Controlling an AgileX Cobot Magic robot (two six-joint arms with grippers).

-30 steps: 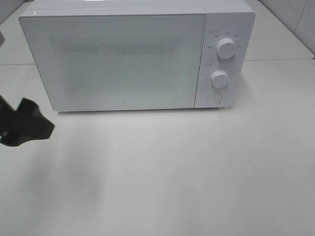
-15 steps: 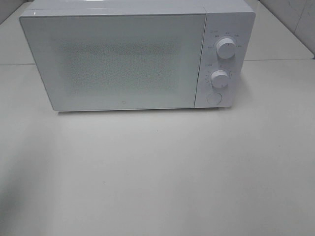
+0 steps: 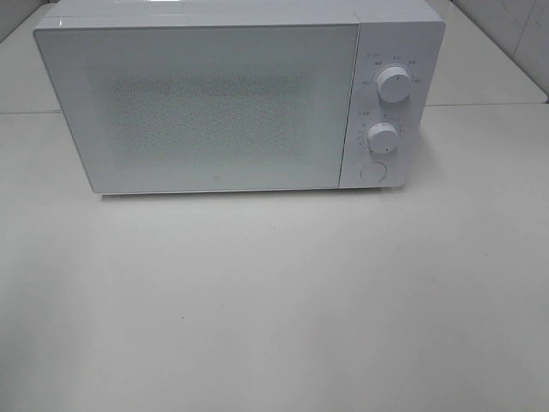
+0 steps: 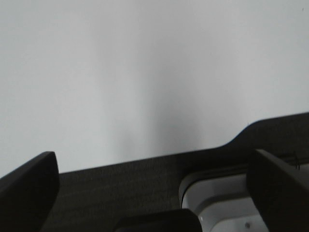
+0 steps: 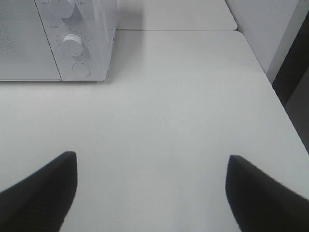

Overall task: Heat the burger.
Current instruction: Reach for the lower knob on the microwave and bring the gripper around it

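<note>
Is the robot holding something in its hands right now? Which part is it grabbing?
No, nothing. The left gripper and the right gripper are both open, and nothing sits between their jaws.

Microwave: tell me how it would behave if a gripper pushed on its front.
The microwave is a wide, low box sitting flat on the table, so it probably will not tip. It looks heavy, likely too bulky to lift with one arm. The table looks smooth, so a hard push on the round button might slide it back a little.
</note>
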